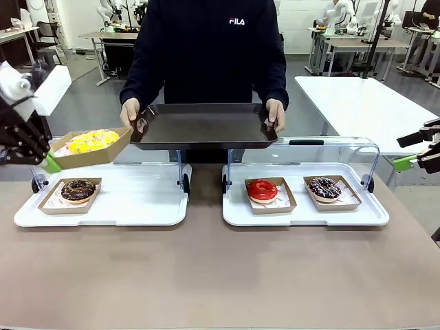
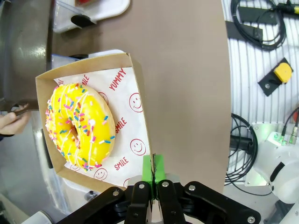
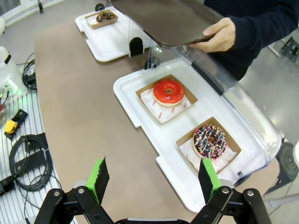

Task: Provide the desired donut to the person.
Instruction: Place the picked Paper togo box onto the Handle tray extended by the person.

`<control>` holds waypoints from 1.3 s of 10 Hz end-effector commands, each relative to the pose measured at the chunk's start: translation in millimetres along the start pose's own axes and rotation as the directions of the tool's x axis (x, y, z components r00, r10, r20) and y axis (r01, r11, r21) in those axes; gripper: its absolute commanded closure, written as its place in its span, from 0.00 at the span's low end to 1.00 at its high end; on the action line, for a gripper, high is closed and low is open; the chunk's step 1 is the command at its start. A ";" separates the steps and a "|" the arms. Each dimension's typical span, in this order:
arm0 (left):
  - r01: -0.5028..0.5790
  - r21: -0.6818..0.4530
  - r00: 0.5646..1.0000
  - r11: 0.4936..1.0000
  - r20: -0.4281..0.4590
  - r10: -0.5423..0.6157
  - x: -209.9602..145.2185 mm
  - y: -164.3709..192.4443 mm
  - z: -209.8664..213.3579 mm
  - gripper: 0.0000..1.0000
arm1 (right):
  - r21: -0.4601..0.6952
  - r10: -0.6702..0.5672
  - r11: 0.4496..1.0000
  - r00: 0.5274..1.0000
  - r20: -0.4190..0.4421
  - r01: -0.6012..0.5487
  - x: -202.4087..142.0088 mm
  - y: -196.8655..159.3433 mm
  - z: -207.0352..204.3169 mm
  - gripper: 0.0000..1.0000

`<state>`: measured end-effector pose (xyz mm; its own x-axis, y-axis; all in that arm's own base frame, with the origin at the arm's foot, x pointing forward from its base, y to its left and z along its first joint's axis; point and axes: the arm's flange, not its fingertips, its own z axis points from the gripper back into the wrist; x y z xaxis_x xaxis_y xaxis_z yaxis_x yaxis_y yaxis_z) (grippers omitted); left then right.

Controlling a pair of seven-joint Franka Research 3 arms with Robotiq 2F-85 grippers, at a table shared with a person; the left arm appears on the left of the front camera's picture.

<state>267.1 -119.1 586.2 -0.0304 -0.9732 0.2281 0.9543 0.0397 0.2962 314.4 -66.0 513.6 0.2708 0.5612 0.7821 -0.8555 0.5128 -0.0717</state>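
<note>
A yellow sprinkled donut (image 1: 91,141) (image 2: 79,125) lies in a brown paper tray (image 1: 103,156) (image 2: 133,79) lifted above the left white tray (image 1: 124,203). My left gripper (image 1: 49,163) (image 2: 153,170) is shut on that paper tray's edge. The person (image 1: 210,48) stands at the far side holding a dark serving tray (image 1: 203,127) (image 3: 173,23) with both hands. My right gripper (image 1: 412,160) (image 3: 154,179) hovers open at the right, above the table, with nothing between its fingers.
A chocolate donut (image 1: 78,190) sits on the left white tray. A red donut (image 1: 262,190) (image 3: 168,91) and a dark sprinkled donut (image 1: 324,187) (image 3: 210,141) sit on the right white tray (image 1: 302,216), under a raised clear lid (image 1: 344,148). Cables (image 3: 25,158) lie beside the table.
</note>
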 end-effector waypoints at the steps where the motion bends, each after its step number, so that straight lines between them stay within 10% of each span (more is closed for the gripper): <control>1: -0.047 -0.014 0.999 0.999 0.009 0.047 41.1 67.4 15.9 0.98 | 0.011 0.008 1.000 0.999 0.032 -0.008 0.6 -2.0 -1.9 0.00; 5: -0.124 -0.105 0.992 0.987 0.000 0.125 102.2 188.4 -23.0 0.98 | 0.011 0.008 1.000 0.999 0.032 -0.008 0.6 -2.0 -1.9 0.00; 13: 0.057 -0.095 0.990 0.994 -0.121 -0.069 112.7 247.1 -123.1 0.98 | 0.011 0.008 1.000 0.999 0.032 -0.008 0.6 -2.0 -1.9 0.00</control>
<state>526.7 -247.2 566.9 -0.0346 -0.9937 0.1063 0.9826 -0.0144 0.1850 314.5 -65.7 513.9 0.2707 0.5625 0.7812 -0.8558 0.5123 -0.0722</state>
